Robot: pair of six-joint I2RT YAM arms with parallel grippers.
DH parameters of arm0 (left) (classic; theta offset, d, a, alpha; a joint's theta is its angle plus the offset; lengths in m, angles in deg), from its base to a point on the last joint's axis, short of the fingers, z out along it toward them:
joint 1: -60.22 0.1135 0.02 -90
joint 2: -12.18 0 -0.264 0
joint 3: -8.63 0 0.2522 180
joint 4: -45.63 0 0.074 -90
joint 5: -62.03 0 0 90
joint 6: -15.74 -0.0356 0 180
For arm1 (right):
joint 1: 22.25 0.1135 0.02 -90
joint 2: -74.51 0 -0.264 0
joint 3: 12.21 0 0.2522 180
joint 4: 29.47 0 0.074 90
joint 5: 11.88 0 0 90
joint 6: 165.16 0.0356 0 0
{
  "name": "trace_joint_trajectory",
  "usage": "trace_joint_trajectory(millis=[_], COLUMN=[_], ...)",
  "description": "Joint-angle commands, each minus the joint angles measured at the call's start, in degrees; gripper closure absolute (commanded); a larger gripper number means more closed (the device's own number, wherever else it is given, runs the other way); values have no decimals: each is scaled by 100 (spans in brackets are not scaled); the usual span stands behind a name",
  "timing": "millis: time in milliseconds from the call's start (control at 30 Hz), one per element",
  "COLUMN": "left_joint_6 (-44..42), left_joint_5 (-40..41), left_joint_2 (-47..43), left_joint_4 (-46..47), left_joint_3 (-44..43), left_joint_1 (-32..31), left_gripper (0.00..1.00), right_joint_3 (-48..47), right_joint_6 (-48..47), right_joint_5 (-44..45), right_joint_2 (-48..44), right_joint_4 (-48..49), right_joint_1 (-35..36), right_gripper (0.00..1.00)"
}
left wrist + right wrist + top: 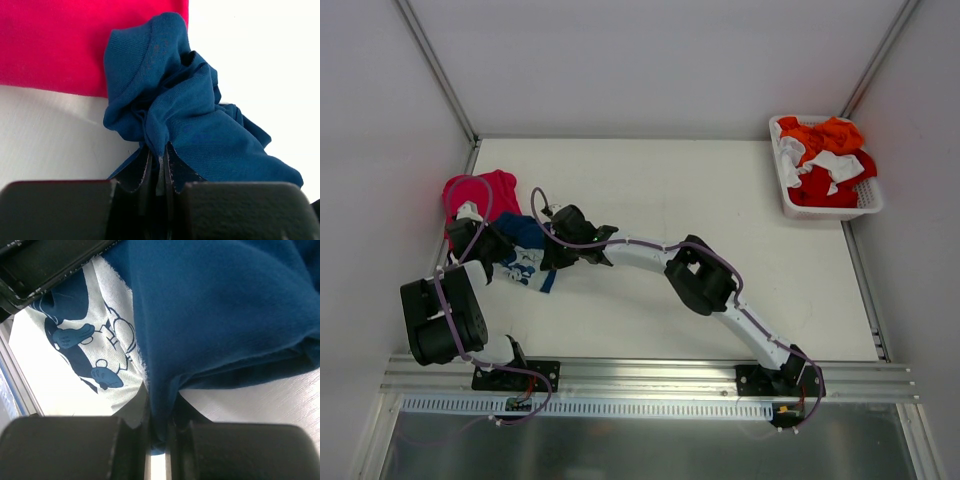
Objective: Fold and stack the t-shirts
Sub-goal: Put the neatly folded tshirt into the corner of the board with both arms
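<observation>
Both pinches are best lifted together and drawn apart evenly, so that the navy t-shirt (200,130) is spread flat on the bench (670,180) before folding. The left fingers (172,175) are clamped on a bunched fold that rises crumpled ahead of them, just beside the red t-shirt (75,40). The right fingers (176,420) are pinched tight on a navy edge.

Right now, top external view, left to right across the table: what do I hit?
pinkish-red t-shirt → navy t-shirt → right arm's elbow → white basket of clothes at the far right. Both grippers overlap the shirts, so they are left out.
</observation>
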State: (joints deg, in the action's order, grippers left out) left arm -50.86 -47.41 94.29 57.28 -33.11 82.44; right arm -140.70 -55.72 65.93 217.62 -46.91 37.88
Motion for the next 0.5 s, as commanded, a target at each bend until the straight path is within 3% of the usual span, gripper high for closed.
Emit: trace_joint_trajectory(millis=[0,333,467], left_joint_6=[16,24,42], left_joint_5=[28,204,458], left_joint_2=[-203,-607,-889], left_joint_4=[-36,-89,-115], left_joint_3=[-102,56,144], left_joint_1=[28,-104,-156], left_gripper=[100,100,100], right_joint_3=[-92,-1777,-2034], right_joint_6=[-81,-468,-415], right_joint_5=[173,-231,-363], right_joint_2=[-73,437,525], right_joint_4=[-405,-1222,-1249], right_joint_1=[-11,-99,-187], right_gripper=[100,100,100])
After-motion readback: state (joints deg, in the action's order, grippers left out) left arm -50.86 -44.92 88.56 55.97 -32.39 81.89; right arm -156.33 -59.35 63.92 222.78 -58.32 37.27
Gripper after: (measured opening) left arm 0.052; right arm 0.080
